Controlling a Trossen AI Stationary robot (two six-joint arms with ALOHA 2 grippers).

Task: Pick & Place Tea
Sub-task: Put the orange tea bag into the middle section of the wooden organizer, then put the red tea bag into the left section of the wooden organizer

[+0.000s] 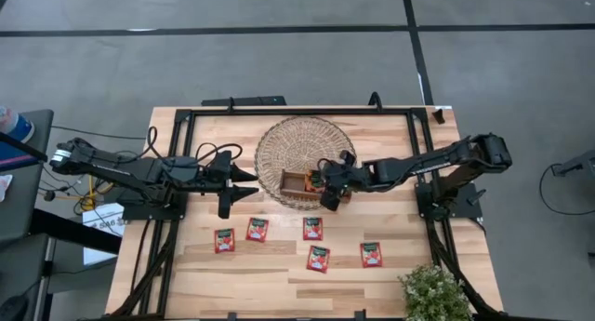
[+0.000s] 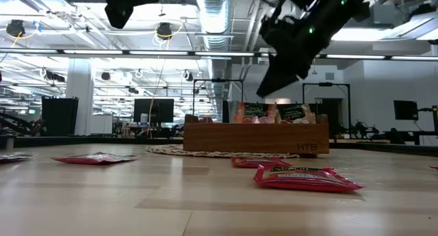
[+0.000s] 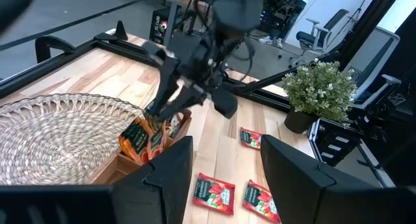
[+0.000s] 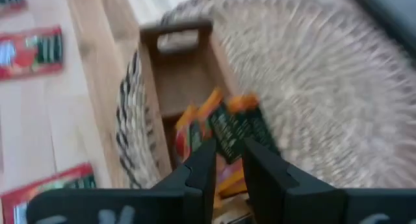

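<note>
Several red-orange tea sachets (image 1: 312, 228) lie flat on the table's near half. A few more sachets (image 4: 227, 126) stand on edge in two compartments of the wooden tray (image 2: 256, 137), which rests on the round wicker mat (image 1: 297, 144). My right gripper (image 4: 229, 149) slants down just above those standing sachets, with a narrow gap between its fingers. In the low view it hangs clear of their tops (image 2: 252, 113) and nothing hangs from it. My left gripper (image 1: 249, 183) hovers open, left of the tray.
The tray's neighbouring compartment (image 4: 179, 74) is bare wood. A potted plant (image 1: 432, 293) stands at the near right corner. A black frame (image 1: 297, 109) runs round the table. Bare wood lies between the loose sachets and the near edge.
</note>
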